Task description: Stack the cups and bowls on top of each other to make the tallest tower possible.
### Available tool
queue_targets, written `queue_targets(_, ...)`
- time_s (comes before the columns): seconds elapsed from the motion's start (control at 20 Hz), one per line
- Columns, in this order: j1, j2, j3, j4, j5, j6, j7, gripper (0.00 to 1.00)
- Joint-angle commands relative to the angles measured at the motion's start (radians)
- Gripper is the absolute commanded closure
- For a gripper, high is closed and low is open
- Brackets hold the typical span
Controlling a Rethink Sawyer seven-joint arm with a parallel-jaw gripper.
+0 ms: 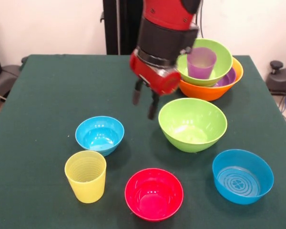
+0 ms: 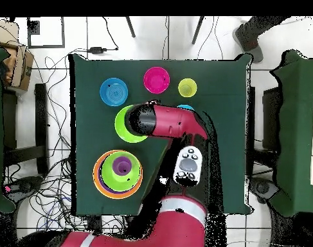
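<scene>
Hovering at upper centre of the front view, your end effector [image 1: 146,102] hangs spread and empty beside the loose lime green plastic bowl [image 1: 192,123]. Upper right, the tower [image 1: 210,71] holds the translucent purple tumbler [image 1: 200,62]. You're likely between picks; next, descend onto that bowl's rim.

Tower [image 1: 210,71] at 1–2 o'clock on the desk: large orange bowl [image 1: 207,90] as base, shallow purple bowl [image 1: 227,78] nested inside, lime green bowl [image 1: 221,58] on that, translucent purple cup [image 1: 201,62] upright in the top bowl. Loose, all upright and apart: lime green bowl [image 1: 192,124] near centre, small blue bowl [image 1: 99,135] at 9 o'clock, ribbed yellow cup [image 1: 86,176] at 7–8, pink-red bowl [image 1: 154,193] at 6, blue bowl [image 1: 242,176] at 4–5.
</scene>
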Motion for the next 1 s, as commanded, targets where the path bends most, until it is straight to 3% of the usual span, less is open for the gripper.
queue_targets(0.05,0.009,0.09,0.212,-0.138,-0.118,0.123,-0.278,0.0)
queue_targets(0.65,0.067,0.078,0.207,-0.163,-0.145,0.193,-0.189,0.0)
queue_targets(1.0,0.067,0.06,0.213,-0.12,-0.153,0.168,-0.18,0.0)
